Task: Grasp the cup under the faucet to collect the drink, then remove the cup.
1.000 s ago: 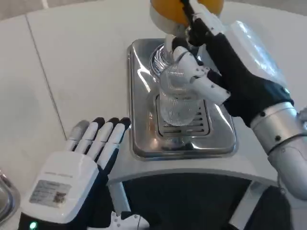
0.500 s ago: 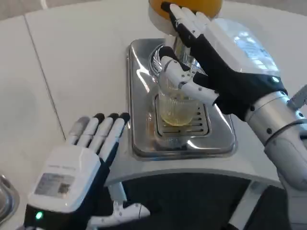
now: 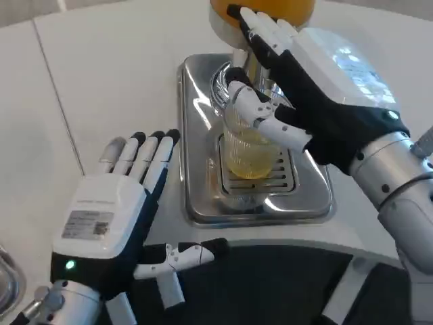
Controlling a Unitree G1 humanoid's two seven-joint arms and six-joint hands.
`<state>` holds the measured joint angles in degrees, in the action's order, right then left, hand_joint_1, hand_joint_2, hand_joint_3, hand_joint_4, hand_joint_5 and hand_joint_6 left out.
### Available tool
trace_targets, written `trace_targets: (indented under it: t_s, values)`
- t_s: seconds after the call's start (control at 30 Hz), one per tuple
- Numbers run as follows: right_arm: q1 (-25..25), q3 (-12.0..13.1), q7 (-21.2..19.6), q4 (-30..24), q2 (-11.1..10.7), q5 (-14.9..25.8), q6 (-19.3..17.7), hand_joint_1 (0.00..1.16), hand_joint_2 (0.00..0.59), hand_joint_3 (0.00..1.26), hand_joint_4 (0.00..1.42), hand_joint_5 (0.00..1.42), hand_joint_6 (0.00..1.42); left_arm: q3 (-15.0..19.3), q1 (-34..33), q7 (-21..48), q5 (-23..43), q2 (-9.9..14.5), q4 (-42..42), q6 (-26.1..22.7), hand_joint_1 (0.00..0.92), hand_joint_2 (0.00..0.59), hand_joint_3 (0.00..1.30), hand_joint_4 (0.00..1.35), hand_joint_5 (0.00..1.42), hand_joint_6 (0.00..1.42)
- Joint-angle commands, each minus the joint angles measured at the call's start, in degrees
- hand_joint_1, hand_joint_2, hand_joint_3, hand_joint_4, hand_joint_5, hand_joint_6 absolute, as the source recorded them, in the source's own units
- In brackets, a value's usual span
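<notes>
A clear ribbed cup (image 3: 249,154) stands on the grate of the steel drip tray (image 3: 197,142), under the faucet (image 3: 238,64) of a dispenser with an orange tank (image 3: 301,9). Yellow drink fills much of the cup. My right hand (image 3: 318,101) is at the faucet, above the cup: the thumb and palm are beside the faucet, and the fingers stretch up beside it. My left hand (image 3: 115,217) hovers open at the lower left of the tray, fingers straight and thumb spread, apart from the cup.
The white table's edge curves along the front. Open white tabletop (image 3: 108,81) lies to the left of the tray. A metal rim (image 3: 5,274) shows at the lower left edge.
The cup went from clear to holding yellow drink, and the level has risen. My right hand turned a little. My left hand moved forward.
</notes>
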<state>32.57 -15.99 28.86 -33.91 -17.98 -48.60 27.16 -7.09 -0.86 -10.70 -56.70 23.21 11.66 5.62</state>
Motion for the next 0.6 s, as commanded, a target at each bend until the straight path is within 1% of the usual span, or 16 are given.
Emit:
trace_targets:
  t_s: [0.03, 0.17, 0.27, 0.47, 0.57, 0.6]
  values:
    - [-1.4, -0.6, 1.7, -0.1, 0.2, 0.2, -0.3, 0.0, 0.573, 0.07, 0.0, 0.0, 0.02, -1.2, -1.1, -0.8, 0.2, -0.5, -1.2, -0.8, 0.0, 0.045, 0.0, 0.0, 0.0, 0.01]
    - [-2.0, -0.4, 1.6, -0.7, 0.6, 0.2, 0.2, 0.0, 0.575, 0.07, 0.0, 0.0, 0.01, -1.7, -2.1, -0.8, 0.2, -0.4, -1.8, -1.0, 0.0, 0.046, 0.0, 0.0, 0.0, 0.01]
    - [-3.0, 0.6, 0.9, -1.5, 1.5, 0.6, 1.1, 0.0, 0.575, 0.08, 0.0, 0.0, 0.01, -2.0, -2.7, -0.7, 0.4, -0.5, -2.3, -1.1, 0.0, 0.046, 0.0, 0.0, 0.0, 0.01]
    - [-8.3, 4.4, -5.0, -4.1, 5.6, 0.4, 2.4, 0.0, 0.586, 0.07, 0.0, 0.0, 0.0, -2.5, -3.1, -0.6, 0.6, -0.4, -2.7, -1.1, 0.0, 0.046, 0.0, 0.0, 0.0, 0.01]
    - [-11.0, 5.4, -8.6, -4.7, 7.4, -0.8, 2.3, 0.0, 0.586, 0.06, 0.0, 0.0, 0.0, -2.8, -3.4, -0.8, 0.9, -0.4, -3.2, -1.0, 0.0, 0.046, 0.0, 0.0, 0.0, 0.01]
    - [-11.7, 5.5, -9.5, -4.8, 7.9, -1.2, 2.2, 0.0, 0.586, 0.04, 0.0, 0.0, 0.0, -2.9, -3.4, -1.0, 1.0, -0.4, -3.3, -1.0, 0.0, 0.046, 0.0, 0.0, 0.0, 0.01]
